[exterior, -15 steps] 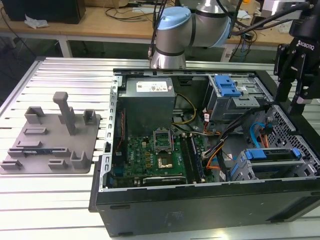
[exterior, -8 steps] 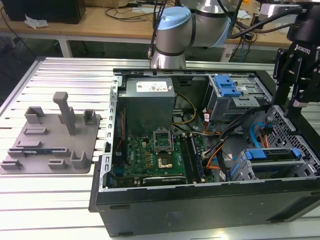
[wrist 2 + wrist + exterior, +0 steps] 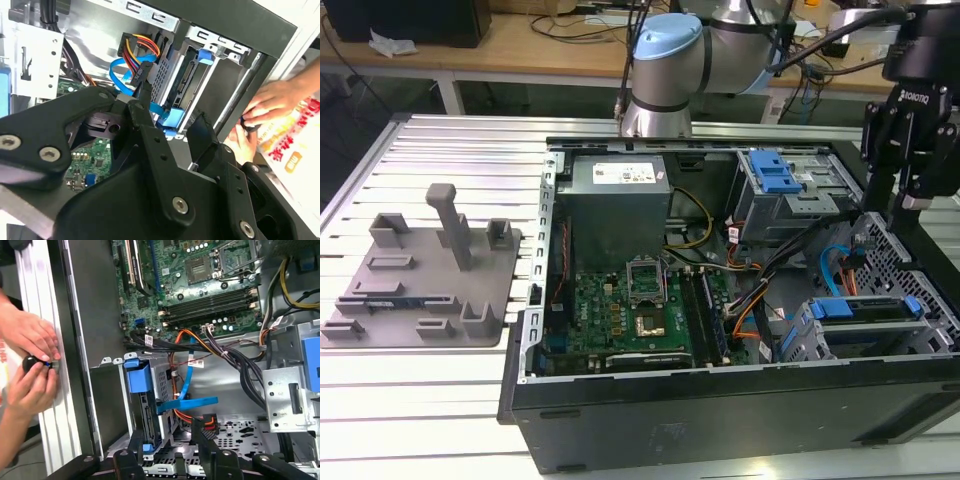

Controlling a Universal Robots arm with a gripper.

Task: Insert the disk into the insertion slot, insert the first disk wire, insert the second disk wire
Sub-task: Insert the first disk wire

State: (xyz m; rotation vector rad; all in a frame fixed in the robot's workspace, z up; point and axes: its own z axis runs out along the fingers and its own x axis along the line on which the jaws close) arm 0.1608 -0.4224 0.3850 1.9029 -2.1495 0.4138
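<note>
The disk [image 3: 865, 309], in its blue frame, sits inside the insertion slot [image 3: 800, 338], a grey perforated cage in the open computer case at the exterior view's right. In the first wrist view the disk [image 3: 145, 412] shows edge-on in the cage [image 3: 162, 382]. A flat blue wire [image 3: 191, 402] ends against the disk; I cannot tell if it is plugged in. A black plug on coloured wires [image 3: 136, 51] hangs beside the cage [image 3: 161, 75]. My gripper [image 3: 897, 205] hovers above that corner, open and holding nothing, with its fingers [image 3: 199, 427] over the case's end wall.
A taller grey bay with a blue latch [image 3: 775, 178] stands behind the cage. The motherboard [image 3: 630, 310] and loose cables fill the case. A person's hands [image 3: 27, 340] hold a small black object just outside the case wall. A grey fixture plate [image 3: 420, 280] lies at the exterior view's left.
</note>
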